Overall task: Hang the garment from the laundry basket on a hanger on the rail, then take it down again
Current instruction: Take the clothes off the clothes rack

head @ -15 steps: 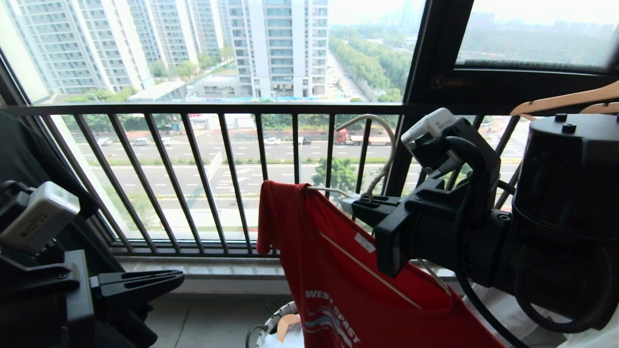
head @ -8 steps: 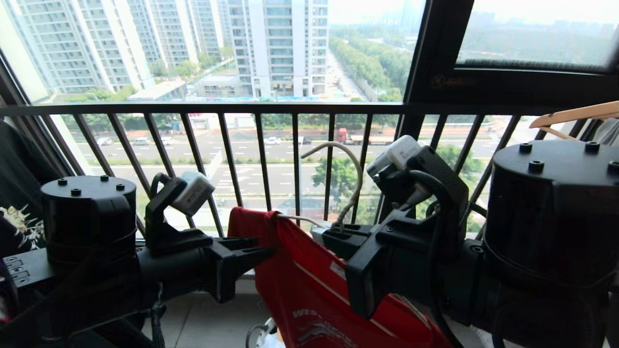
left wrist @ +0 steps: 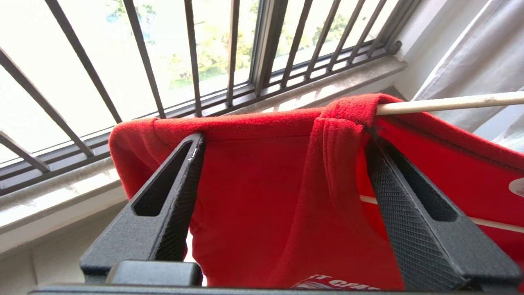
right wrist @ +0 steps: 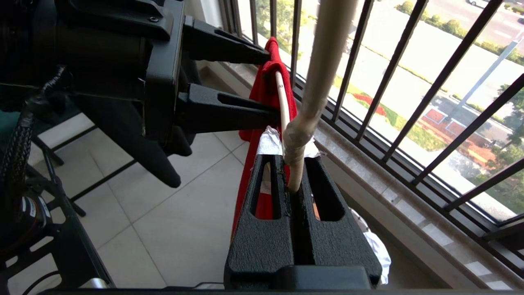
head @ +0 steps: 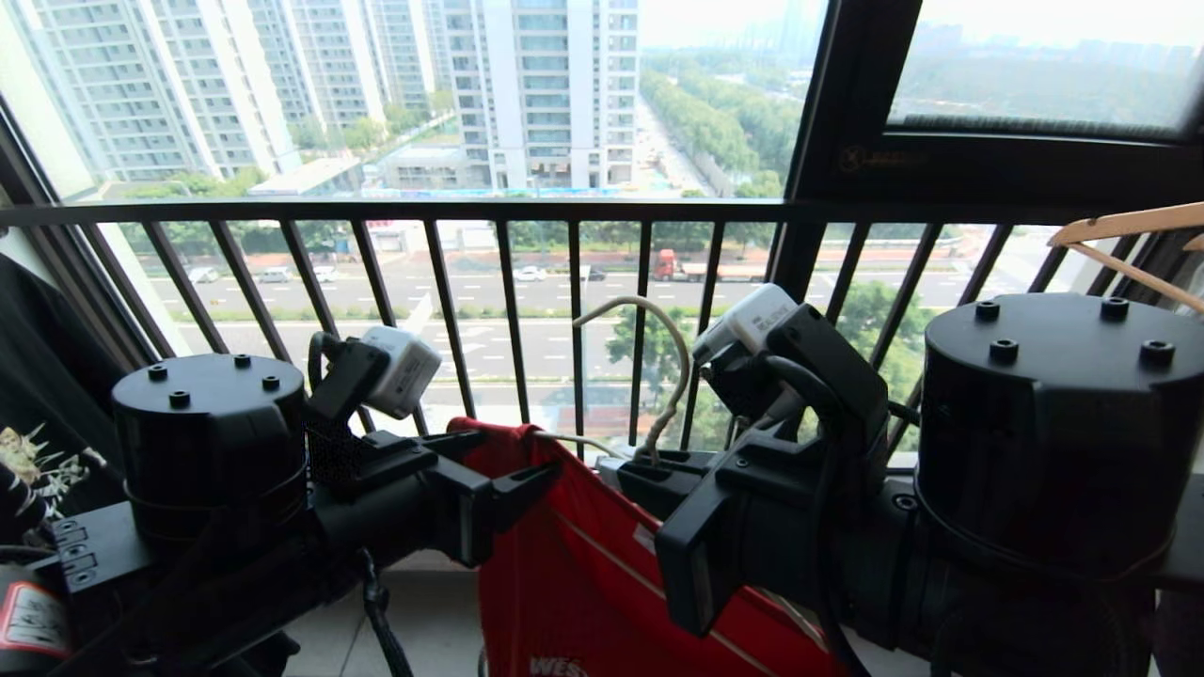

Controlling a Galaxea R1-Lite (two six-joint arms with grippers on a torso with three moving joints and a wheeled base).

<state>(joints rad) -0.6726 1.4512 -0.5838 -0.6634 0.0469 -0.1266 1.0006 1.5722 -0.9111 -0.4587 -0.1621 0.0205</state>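
The red garment (head: 583,574) hangs on the cream-white hanger (head: 663,362), whose long hook curves up in front of the balustrade. My right gripper (right wrist: 292,159) is shut on the hanger's neck just below the hook and holds it upright. My left gripper (left wrist: 284,139) is open at the garment's (left wrist: 254,196) shoulder. Both fingers are on the near side of the cloth, one near the collar fold where the hanger's arm (left wrist: 450,103) comes out. The laundry basket is hidden and the rail is out of view.
The black balustrade (head: 564,212) and stone sill (right wrist: 409,213) run close behind the garment. A wooden hanger (head: 1129,226) shows at the upper right, a black T-shirt (head: 38,442) at the far left. White cloth (right wrist: 378,250) lies below my right gripper, above tiled floor (right wrist: 163,205).
My left arm has swung in from the lower left to the garment's shoulder, and its jaws have opened. My right gripper has sunk and moved a little left with the hanger and garment.
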